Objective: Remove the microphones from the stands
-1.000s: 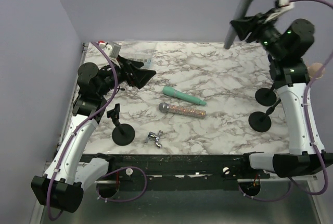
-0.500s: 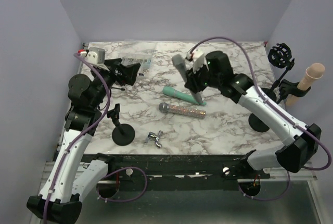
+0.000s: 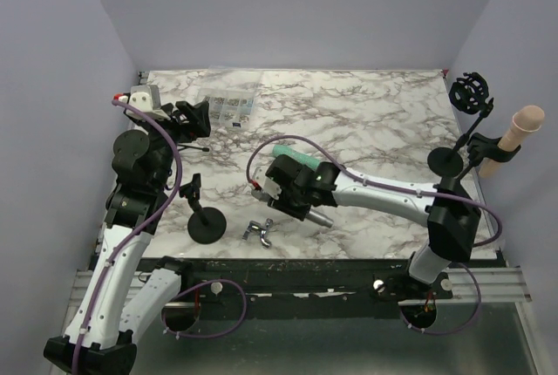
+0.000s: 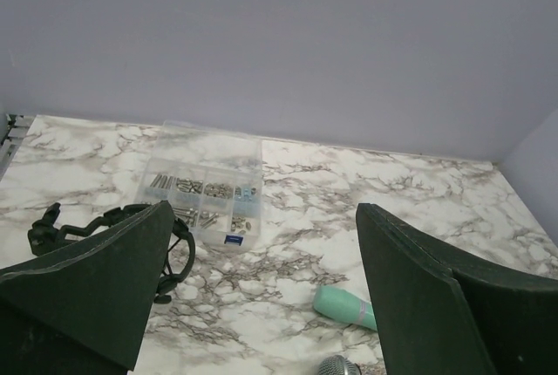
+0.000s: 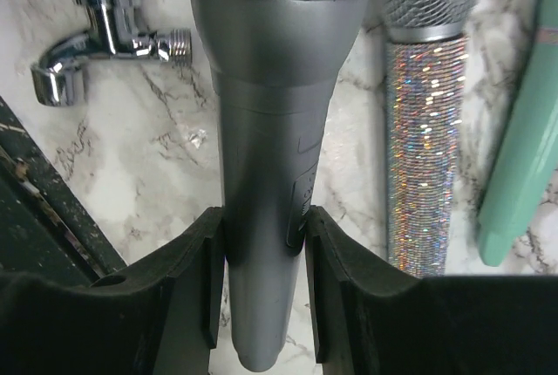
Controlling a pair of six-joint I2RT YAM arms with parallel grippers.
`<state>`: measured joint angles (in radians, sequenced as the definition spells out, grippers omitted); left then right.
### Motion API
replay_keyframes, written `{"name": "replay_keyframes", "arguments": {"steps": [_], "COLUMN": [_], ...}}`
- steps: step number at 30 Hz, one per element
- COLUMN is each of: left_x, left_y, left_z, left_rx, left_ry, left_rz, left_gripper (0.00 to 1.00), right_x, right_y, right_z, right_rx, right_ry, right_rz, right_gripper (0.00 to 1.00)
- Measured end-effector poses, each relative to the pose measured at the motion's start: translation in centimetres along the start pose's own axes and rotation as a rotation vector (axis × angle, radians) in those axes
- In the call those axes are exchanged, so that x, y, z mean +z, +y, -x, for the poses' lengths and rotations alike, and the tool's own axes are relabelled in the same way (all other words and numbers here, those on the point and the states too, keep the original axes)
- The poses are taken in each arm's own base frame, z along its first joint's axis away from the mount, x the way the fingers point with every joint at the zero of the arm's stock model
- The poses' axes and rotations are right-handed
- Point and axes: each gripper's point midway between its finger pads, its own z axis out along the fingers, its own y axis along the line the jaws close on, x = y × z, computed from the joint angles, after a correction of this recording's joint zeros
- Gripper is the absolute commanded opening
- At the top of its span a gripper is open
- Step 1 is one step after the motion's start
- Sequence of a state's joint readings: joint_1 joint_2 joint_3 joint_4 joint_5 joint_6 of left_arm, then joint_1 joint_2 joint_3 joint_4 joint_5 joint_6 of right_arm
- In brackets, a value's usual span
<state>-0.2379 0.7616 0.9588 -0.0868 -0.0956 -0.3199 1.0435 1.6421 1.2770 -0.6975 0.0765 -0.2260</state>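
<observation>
My right gripper [image 3: 298, 195] is low over the front middle of the table, shut on the grey microphone [image 5: 270, 122]. The microphone's barrel sits between the pads, its mesh head pointing to the left; its tail [image 3: 321, 216] sticks out behind the gripper [image 5: 264, 218]. It lies along a glitter microphone [image 5: 425, 131], with a mint-green one [image 3: 292, 155] beyond. An empty stand [image 3: 445, 161] with a shock mount [image 3: 471, 92] is at the right. My left gripper [image 3: 187, 118] hangs open at the back left, holding nothing [image 4: 261, 288].
A short black stand with a round base [image 3: 207, 222] is at the front left. A chrome tap fitting [image 3: 260, 232] lies by the table's front edge [image 5: 44, 218]. A clear box of screws [image 4: 205, 196] is at the back left, and a beige holder [image 3: 514, 131] sits off the right edge.
The right arm has swung down from high at the back right to the front middle of the table, still carrying the grey microphone. The left gripper has drawn back and left slightly.
</observation>
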Motion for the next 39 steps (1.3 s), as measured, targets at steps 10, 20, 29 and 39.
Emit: {"name": "replay_keyframes", "arguments": {"steps": [10, 20, 29, 39], "left_x": [0.0, 0.0, 0.0, 1.0], "left_y": [0.1, 0.1, 0.0, -2.4], "left_z": [-0.4, -0.4, -0.4, 2.6], "left_rx": [0.002, 0.002, -0.005, -0.099], "left_ry": [0.013, 0.014, 0.013, -0.018], "left_rz": [0.004, 0.002, -0.002, -0.073], "left_gripper": [0.89, 0.89, 0.92, 0.96], "right_x": [3.6, 4.8, 6.0, 6.2], "right_y": [0.7, 0.0, -0.4, -0.7], "right_z": [-5.8, -5.9, -6.1, -5.7], "right_rx": [-0.064, -0.101, -0.132, -0.147], "right_ry": [0.211, 0.224, 0.238, 0.223], "right_rz": [-0.049, -0.094, -0.118, -0.134], "right_gripper": [0.01, 0.12, 0.36, 0.67]}}
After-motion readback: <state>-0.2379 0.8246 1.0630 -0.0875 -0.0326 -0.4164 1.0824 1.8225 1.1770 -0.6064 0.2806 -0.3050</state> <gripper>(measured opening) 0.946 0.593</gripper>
